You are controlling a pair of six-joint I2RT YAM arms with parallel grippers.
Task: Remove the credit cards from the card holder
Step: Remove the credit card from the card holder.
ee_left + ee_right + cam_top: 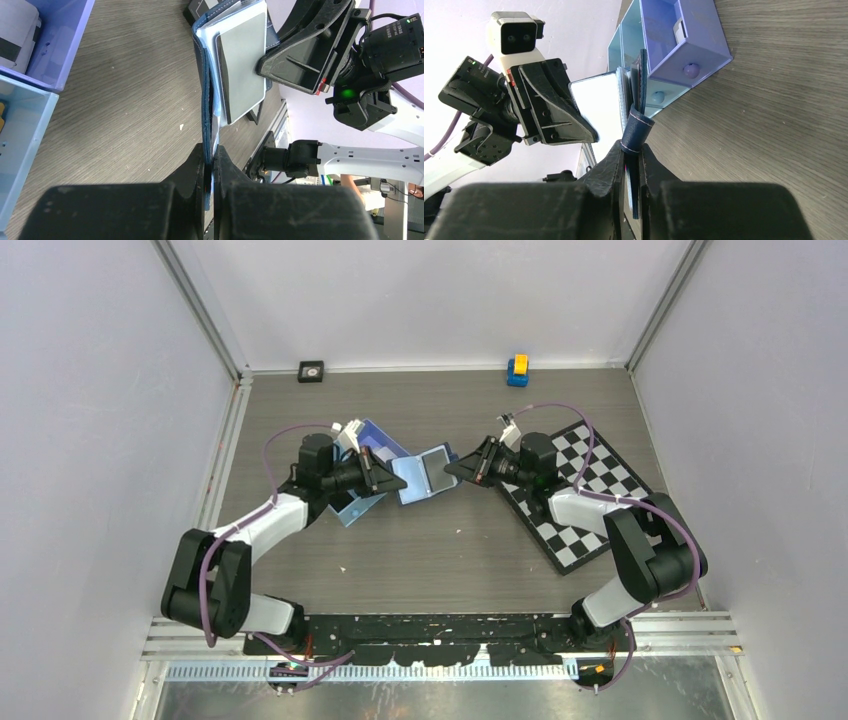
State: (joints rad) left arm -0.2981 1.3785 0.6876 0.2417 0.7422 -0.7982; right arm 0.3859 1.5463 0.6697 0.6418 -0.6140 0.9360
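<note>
The card holder, navy outside and light blue inside, is held open like a book above the table between both grippers. My left gripper is shut on its left flap; in the left wrist view the navy edge runs up from between the fingers. A clear window pocket sits on the inside of the right flap. My right gripper is shut on the right flap; in the right wrist view the folded navy edge sticks out of the fingers, with the left flap's pale lining behind it.
A light-blue and purple three-compartment tray stands just behind the left gripper; it also shows in the left wrist view and the right wrist view. A checkerboard lies under the right arm. A yellow-blue toy and a black square sit at the back wall.
</note>
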